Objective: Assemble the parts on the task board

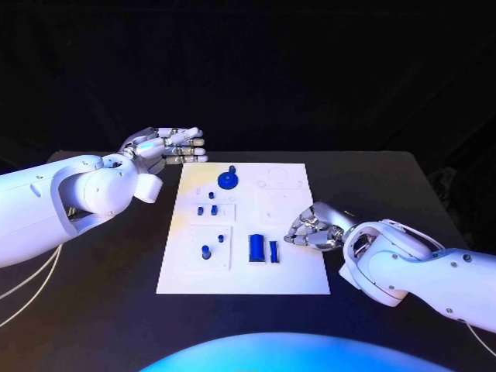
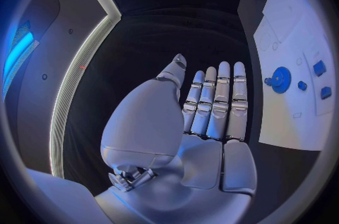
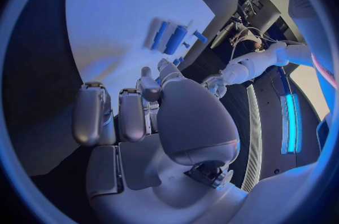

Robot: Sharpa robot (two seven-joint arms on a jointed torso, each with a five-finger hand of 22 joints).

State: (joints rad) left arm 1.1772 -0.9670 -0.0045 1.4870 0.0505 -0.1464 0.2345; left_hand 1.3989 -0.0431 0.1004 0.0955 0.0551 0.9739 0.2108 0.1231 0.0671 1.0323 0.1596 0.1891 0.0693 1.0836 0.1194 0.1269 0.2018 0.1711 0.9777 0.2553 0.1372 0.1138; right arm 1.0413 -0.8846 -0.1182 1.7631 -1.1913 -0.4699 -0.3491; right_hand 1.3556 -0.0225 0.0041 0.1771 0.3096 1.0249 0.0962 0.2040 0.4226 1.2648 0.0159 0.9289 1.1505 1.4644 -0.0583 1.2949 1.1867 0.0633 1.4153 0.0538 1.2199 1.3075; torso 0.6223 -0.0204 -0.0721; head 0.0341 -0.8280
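The white task board [image 1: 298, 271] lies in the middle of the table. On it are a blue gear-like part [image 1: 228, 181] near the far end, small blue pieces [image 1: 207, 210] in the middle, and two long blue parts [image 1: 256, 248] nearer me. My left hand [image 1: 164, 147] hovers off the board's far left corner, fingers straight and apart, holding nothing. In the left wrist view the gear lies off to the right of the left hand [image 2: 205, 111]. My right hand [image 1: 315, 227] sits at the board's right edge with fingers curled in, nothing in them. The right wrist view has the right hand [image 3: 141, 117] near the long parts [image 3: 175, 39].
Black table [image 1: 394, 178] surrounds the board, with bare room on its right and near sides. My left forearm [image 1: 47, 205] lies over the table's left side. Outlined recesses [image 1: 280, 180] mark the board's far right corner.
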